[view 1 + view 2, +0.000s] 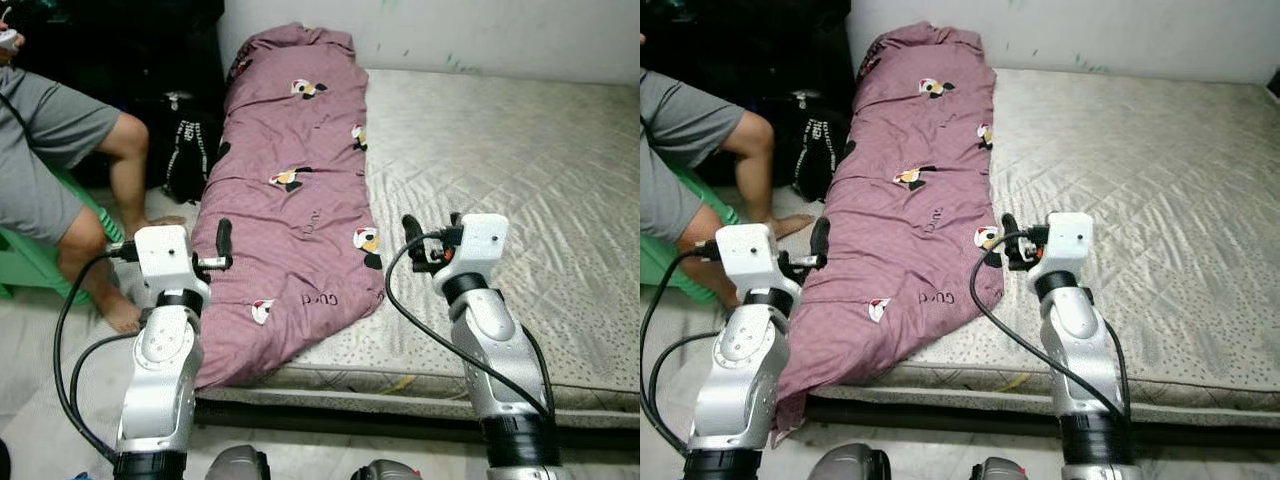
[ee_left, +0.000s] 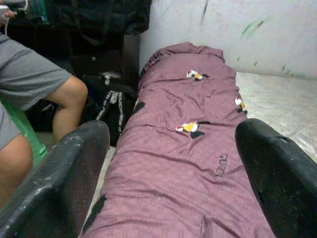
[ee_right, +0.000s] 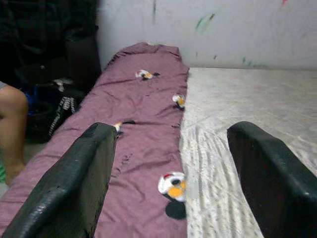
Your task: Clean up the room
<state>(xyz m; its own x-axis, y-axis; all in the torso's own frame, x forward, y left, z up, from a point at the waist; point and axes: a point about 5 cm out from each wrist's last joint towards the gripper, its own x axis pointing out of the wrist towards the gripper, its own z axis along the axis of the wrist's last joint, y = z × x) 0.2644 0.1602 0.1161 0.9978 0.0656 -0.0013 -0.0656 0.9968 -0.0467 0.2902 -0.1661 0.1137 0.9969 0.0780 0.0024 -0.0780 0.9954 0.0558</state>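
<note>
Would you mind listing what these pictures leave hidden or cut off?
- Person: upper body cut off by the eye views' left edge.
- Mattress: right side runs past the frame; its left strip lies hidden under the purple blanket.
- Black bag: partly hidden behind the blanket and the person's leg.
- Green seat: mostly hidden by the person.

A mauve quilt (image 1: 295,190) with small cartoon bird patches lies folded in a long, wrinkled strip along the 9 o'clock side of the bare mattress (image 1: 500,180), its 6 o'clock end hanging over the mattress corner.
</note>
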